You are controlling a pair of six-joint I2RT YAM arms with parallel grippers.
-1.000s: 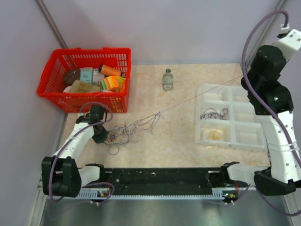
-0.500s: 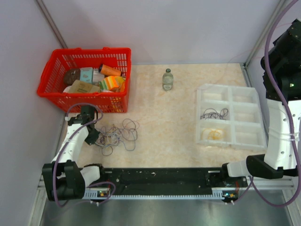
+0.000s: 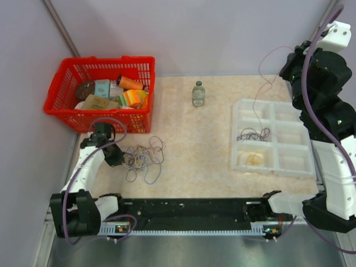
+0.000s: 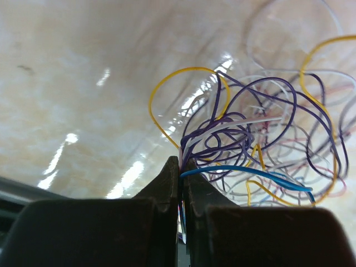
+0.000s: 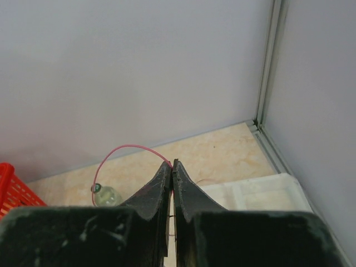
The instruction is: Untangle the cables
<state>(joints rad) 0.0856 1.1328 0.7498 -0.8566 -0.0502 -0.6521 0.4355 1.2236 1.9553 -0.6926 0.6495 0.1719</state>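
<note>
Robot lab cell: plain lilac walls [image 3: 222, 33], metal frame posts [image 3: 61, 28], arms [image 3: 334, 167] bolted to table [image 3: 194, 156].

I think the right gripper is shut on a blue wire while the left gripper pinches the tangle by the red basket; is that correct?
Not quite: the wire in the right gripper is pinkish red, not blue, as the right wrist view shows. The rest holds: the left gripper pinches the tangle by the red basket.

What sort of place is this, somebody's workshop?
Likely a robot test booth: a left arm and right arm bolted to the table edge, bare partition walls, and practice props such as tangled cables, a sorting tray and a red basket.
</note>
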